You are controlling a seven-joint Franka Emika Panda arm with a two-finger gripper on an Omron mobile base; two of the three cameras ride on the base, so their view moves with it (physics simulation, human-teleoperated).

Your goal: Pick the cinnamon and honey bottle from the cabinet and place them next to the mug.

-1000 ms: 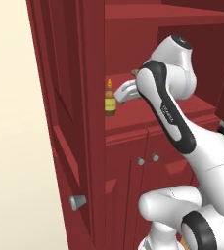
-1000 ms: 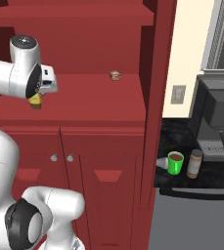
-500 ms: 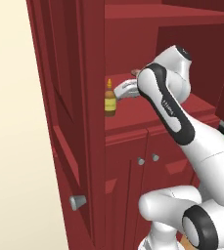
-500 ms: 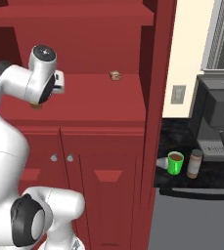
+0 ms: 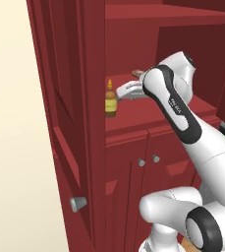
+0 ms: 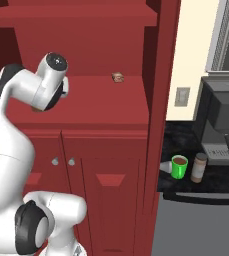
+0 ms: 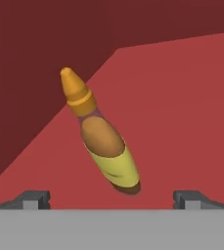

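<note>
The gripper [image 7: 111,197] (jaws fully spread, holding nothing) faces the honey bottle [image 7: 101,139], standing apart just ahead near the cabinet [image 5: 92,59] shelf's front edge.

1. A plain cream-coloured wall [image 5: 15,147] stands left of the tall woodwork; a strip of the same cream wall [image 6: 191,45] shows on its right.
2. A small grey wall outlet plate [image 6: 182,97] sits on that strip.
3. A dark grey boxy coffee machine [image 6: 223,127] stands on a black speckled countertop [image 6: 186,175].
4. A grey-framed window or panel [image 6: 226,35] hangs above the machine.
5. Lighting is even and flat, with soft shadows.
</note>
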